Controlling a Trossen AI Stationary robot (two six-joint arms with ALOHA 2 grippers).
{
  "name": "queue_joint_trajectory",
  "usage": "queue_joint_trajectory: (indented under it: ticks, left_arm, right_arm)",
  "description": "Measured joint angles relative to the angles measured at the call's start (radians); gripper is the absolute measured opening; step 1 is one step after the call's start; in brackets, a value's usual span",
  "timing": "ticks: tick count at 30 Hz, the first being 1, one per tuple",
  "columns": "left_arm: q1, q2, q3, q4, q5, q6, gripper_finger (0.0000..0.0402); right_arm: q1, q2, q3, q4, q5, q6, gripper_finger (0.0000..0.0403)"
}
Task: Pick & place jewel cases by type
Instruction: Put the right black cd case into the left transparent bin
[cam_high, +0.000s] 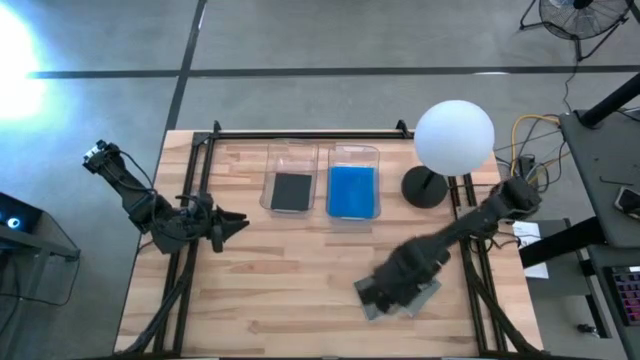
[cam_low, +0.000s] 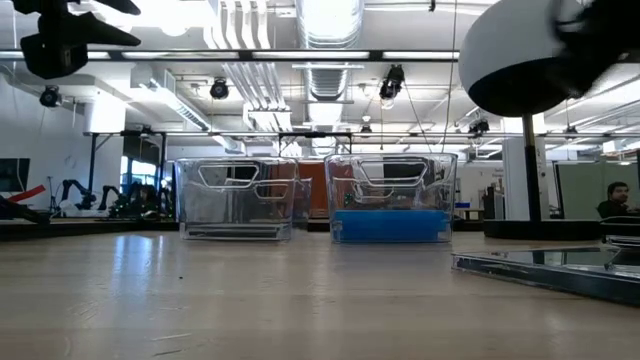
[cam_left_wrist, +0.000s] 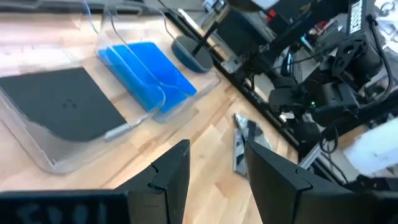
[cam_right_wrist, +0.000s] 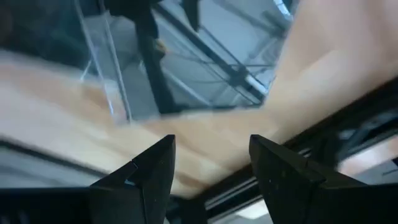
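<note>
Wooden table (cam_high: 300, 290) with two clear plastic bins in the middle.
On the left, the left gripper (cam_high: 238, 224) waits with its fingers apart, holding nothing. Next come the clear bin with the flat dark grey square jewel cases (cam_high: 292, 191) and the clear bin with the see-through bright blue square jewel cases (cam_high: 352, 191). On the right, the right gripper (cam_high: 385, 292) hangs just above the last flat grey cases (cam_high: 425, 298) at the table's near right edge, fingers apart and empty. That arm looks much nearer to them.

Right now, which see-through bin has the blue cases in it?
The right-hand bin, nearest the white globe lamp; the other bin holds a dark case.
</note>
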Motion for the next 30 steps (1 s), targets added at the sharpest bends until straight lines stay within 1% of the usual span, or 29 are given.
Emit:
queue_joint_trajectory:
  ticks: [3, 6, 10, 13, 17, 21, 25, 29, 30]
  left_arm:
    - [0.000, 0.004, 0.000, 0.000, 0.015, -0.010, 0.0135]
    - [0.000, 0.008, 0.000, 0.001, 0.015, -0.016, 0.0135]
    - [0.001, 0.013, 0.000, 0.001, 0.010, -0.018, 0.0135]
    - [0.001, 0.012, 0.000, 0.002, 0.008, -0.023, 0.0135]
    - [0.001, 0.012, 0.000, 0.002, 0.008, -0.030, 0.0135]
    - [0.001, 0.012, 0.000, 0.002, -0.003, -0.032, 0.0135]
    - [0.001, 0.012, 0.000, 0.002, -0.021, -0.033, 0.0135]
    - [0.001, 0.014, 0.000, 0.003, -0.028, -0.042, 0.0135]
    - [0.001, 0.015, 0.000, 0.002, -0.028, -0.044, 0.0135]
  right_arm:
    - [0.092, -0.044, -0.086, 0.035, -0.065, 0.072, 0.0201]
    - [0.167, -0.079, -0.174, 0.131, -0.084, 0.157, 0.0201]
    - [0.208, -0.102, -0.294, 0.314, -0.086, 0.198, 0.0201]
    - [0.211, -0.102, -0.370, 0.370, -0.088, 0.204, 0.0201]
    - [0.187, -0.102, -0.430, 0.375, -0.088, 0.226, 0.0201]
    - [0.144, -0.091, -0.455, 0.392, -0.077, 0.165, 0.0201]
    - [0.073, -0.064, -0.457, 0.466, -0.080, 0.091, 0.0201]
    - [-0.016, -0.044, -0.442, 0.556, -0.092, 0.073, 0.0201]
    - [-0.037, -0.040, -0.428, 0.572, -0.074, 0.063, 0.0201]
